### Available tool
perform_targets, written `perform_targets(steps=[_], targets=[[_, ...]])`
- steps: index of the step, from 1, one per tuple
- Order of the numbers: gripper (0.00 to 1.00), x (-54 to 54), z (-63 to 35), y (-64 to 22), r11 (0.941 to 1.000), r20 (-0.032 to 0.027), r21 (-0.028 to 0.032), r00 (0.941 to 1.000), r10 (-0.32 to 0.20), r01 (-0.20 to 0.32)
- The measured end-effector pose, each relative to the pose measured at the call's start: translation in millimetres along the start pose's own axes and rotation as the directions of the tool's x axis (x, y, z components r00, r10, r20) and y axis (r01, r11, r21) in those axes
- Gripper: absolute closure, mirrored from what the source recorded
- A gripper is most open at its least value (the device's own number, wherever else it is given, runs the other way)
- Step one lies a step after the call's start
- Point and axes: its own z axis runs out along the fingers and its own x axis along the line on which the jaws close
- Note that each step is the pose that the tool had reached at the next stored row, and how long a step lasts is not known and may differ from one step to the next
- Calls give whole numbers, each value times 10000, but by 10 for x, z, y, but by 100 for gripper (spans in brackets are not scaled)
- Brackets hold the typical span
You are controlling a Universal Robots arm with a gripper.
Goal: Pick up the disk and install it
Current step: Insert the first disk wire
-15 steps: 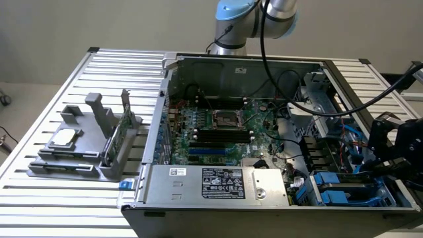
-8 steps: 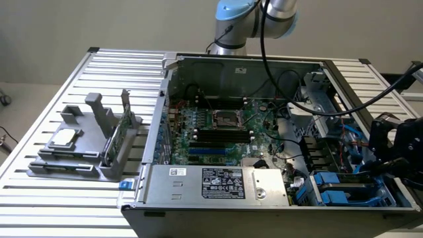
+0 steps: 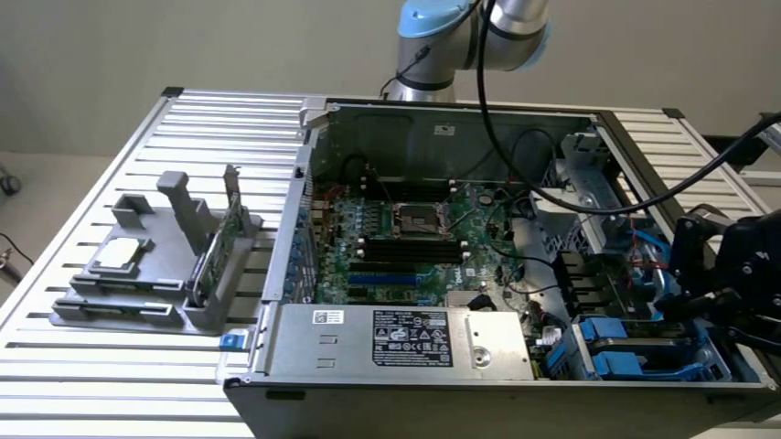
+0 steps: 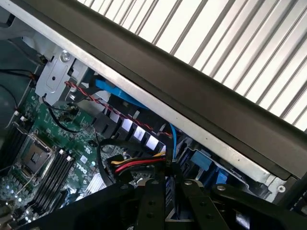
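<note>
**Gripper narrow over the drive bay**

I see the gripper (image 3: pixel 705 291) hanging at the side of the open computer case (image 3: pixel 427 137) on the exterior view's right, over the drive bay. In the wrist view its fingers (image 4: pixel 152 201) stand close together with only a narrow gap, and I cannot tell whether they pinch anything. The disk (image 3: pixel 628 352), grey with blue rails, lies in the bay at the case's near corner, just below the gripper. On the counter (image 3: pixel 98 384) beside the case, a grey holder (image 3: pixel 146 306) carries a chip (image 3: pixel 120 254) and a green card (image 3: pixel 219 242).
</note>
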Motion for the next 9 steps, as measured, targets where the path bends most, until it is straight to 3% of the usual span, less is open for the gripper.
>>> perform_targets(steps=[4, 9], targets=[[83, -1, -10, -7, 9999, -140, 123, 9998, 123, -121], [83, -5, -19, -13, 9992, -239, 240, 9991, 337, -332]])
